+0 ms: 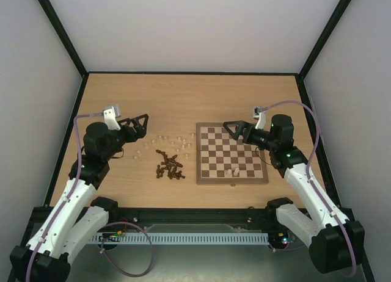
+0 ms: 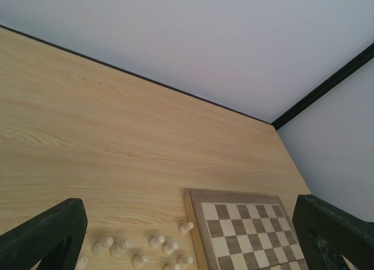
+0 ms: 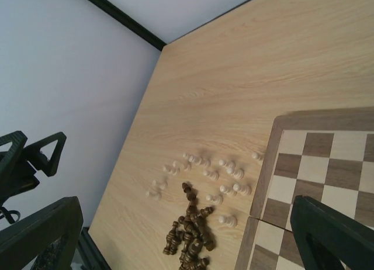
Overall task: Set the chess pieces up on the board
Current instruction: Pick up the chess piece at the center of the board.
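The left gripper (image 1: pixel 140 127) hangs spread wide, holding nothing, above the table (image 1: pixel 122 99). Right of it the pale chess pieces (image 1: pixel 168 141) lie scattered and the dark ones (image 1: pixel 170 166) heaped, all off the board (image 1: pixel 220 149). It carries only two pale men (image 1: pixel 233 171) near its front edge. The right gripper (image 1: pixel 231 130), likewise gaping and empty, hovers over its far edge, so I'd say nearly everything remains.

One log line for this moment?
board: two pale pieces placed | dark pieces: heaped off-board | other pale pieces: scattered off-board | jaws: both open, empty
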Robot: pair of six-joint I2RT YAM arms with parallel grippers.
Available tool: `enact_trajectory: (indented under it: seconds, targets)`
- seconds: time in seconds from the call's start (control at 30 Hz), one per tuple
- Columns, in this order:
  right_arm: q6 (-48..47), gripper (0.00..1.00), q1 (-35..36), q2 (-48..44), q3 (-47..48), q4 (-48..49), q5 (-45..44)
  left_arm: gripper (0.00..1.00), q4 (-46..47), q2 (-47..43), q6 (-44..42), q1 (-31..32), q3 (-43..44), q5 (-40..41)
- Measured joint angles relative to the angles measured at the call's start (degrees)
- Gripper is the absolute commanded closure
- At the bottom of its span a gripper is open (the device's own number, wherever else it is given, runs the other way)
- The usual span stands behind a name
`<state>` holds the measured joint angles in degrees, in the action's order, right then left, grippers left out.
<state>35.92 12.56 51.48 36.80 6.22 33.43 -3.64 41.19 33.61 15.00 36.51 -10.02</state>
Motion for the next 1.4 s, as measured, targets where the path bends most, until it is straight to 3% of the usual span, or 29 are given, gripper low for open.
enact_trajectory:
  seconds: [0.37, 0.8, 1.17, 1.4]
  targets:
    - [-1.53, 0.01, 1.73, 1.95, 0.15, -0.35, 0.63, 0.00, 1.62, -2.75, 0.24, 6.12, -2.27, -1.79]
    - [-1.18, 0.01, 1.77, 0.37, 0.52, -4.44, 3.69, 0.00, 1.57, -1.97, 2.03, 6.60, -0.98, -2.54]
    - [-4.44, 0.00, 2.71, 0.33, 0.81, -11.30, -2.14, 0.00, -5.31, -2.27, 2.89, 6.60, -0.33, 3.96]
    - [-6.10, 0.15, 9.64, 4.00, 2.27, -13.27, -7.89, 0.01, -9.88, 0.17, 3.34, 6.60, 0.00, 9.20]
